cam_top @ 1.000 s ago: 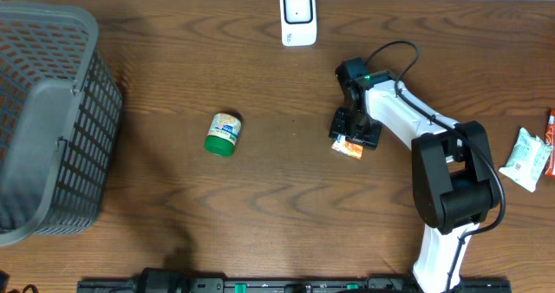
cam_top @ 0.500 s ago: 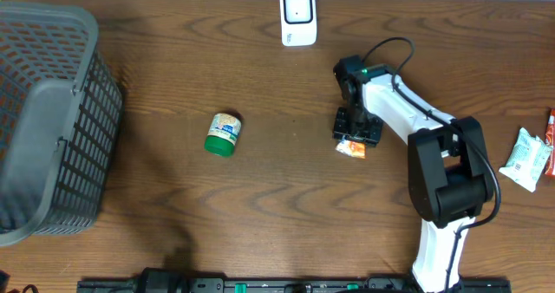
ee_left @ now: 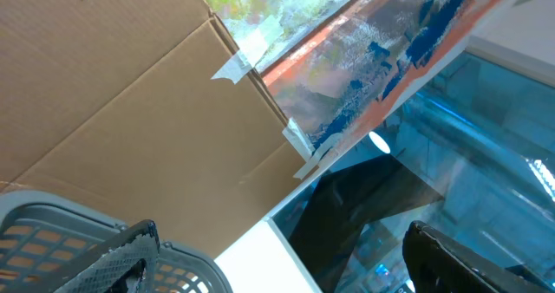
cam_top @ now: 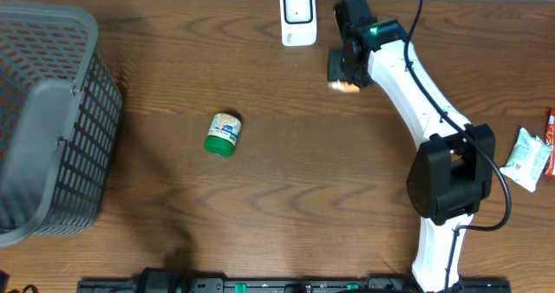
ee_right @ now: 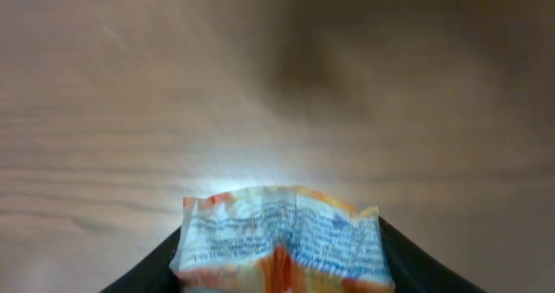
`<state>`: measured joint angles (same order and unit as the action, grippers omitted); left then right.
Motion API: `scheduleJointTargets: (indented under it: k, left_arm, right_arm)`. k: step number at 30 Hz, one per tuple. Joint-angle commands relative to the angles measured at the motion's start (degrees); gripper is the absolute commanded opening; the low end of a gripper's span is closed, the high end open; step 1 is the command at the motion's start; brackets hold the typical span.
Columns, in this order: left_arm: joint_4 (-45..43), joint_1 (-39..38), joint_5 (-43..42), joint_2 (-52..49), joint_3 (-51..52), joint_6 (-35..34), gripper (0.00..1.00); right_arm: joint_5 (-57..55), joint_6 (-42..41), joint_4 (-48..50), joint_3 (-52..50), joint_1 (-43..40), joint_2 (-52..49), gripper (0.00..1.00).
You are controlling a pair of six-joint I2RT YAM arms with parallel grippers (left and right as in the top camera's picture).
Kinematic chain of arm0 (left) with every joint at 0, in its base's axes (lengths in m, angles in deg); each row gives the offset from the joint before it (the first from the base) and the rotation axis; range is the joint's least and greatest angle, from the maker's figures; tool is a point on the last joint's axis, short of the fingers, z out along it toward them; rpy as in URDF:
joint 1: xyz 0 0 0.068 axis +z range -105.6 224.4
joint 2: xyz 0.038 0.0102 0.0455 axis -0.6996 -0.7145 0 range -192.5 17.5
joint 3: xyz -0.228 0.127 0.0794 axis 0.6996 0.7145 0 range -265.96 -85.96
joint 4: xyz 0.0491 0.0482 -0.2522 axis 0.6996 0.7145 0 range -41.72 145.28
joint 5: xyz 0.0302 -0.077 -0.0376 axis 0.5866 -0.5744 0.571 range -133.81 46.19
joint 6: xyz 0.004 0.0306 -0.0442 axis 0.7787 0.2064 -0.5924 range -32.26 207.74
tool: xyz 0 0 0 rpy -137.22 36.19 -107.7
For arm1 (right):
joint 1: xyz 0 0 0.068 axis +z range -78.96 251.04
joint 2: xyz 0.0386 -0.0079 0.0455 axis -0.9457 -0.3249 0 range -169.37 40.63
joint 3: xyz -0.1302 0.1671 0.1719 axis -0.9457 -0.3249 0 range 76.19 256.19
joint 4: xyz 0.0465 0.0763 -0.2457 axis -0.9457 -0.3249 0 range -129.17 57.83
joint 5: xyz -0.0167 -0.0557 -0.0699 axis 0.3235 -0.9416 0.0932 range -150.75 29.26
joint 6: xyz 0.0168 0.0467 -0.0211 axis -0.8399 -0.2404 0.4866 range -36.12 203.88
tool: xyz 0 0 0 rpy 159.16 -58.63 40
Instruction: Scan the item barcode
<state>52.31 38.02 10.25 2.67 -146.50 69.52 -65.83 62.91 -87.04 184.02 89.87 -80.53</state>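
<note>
The brown wooden table (cam_top: 286, 198) looked smooth, with a grey mesh basket (cam_top: 52, 111) at its left end. The left gripper (ee_left: 282, 258), aimed up at cardboard, stood wide and empty. The right gripper (cam_top: 341, 68) was clamped on a small orange packet (cam_top: 345, 86), held above the table beside the white scanner (cam_top: 297, 16). The packet seemed light, crinkly and easily crushed, best pinched by an edge.

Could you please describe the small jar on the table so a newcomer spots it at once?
Start at the big grey basket at the left of the table, then look right. The jar lies alone on its side, the only thing with a green lid.
</note>
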Motion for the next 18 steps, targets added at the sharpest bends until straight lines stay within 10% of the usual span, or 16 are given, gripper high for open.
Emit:
scheduleJointTargets:
  k: [1,18]
  left_arm:
    - [-0.22,0.35,-0.57,0.44,0.42,-0.11,0.9]
    - [2.75,0.35,-3.43,0.42,0.42,-2.21,0.9]
  right_arm:
    - [-1.81,8.07,5.4,2.01,1.42,0.2,0.54]
    - [-7.04,15.58,47.93,1.99,2.91,-7.5,0.5]
